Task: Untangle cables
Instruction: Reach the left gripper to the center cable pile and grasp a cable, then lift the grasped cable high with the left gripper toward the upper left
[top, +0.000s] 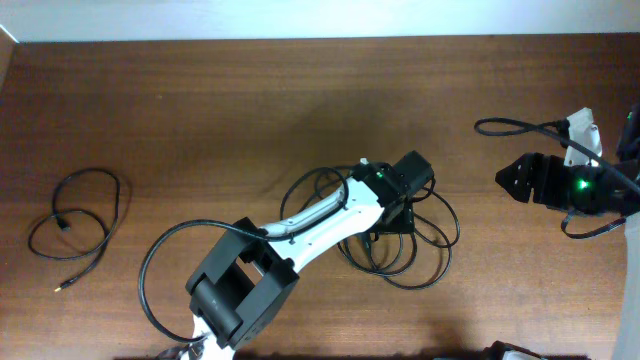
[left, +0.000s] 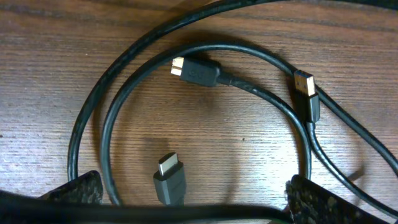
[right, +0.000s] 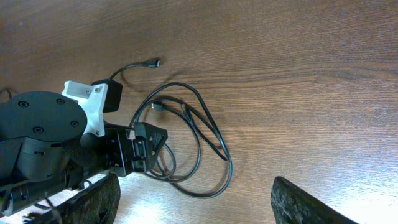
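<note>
Left arm (top: 300, 225) comes off its base down at 6 o'clock and stretches toward 2 o'clock. The left gripper (top: 392, 220) is aimed down, jaws spread wide. Right arm (top: 590, 185) sits at 3 o'clock with the right gripper (top: 503, 181) pointing toward 9 o'clock, jaws apart too, gripping nothing.

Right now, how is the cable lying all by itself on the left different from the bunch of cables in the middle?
The lone cable makes a loose loop on its own; the bunch is several cables whose loops cross over each other. The lone cable has nothing above it; the bunch sits right under the open left gripper. Both are thin and black, lying on the wooden table.
</note>
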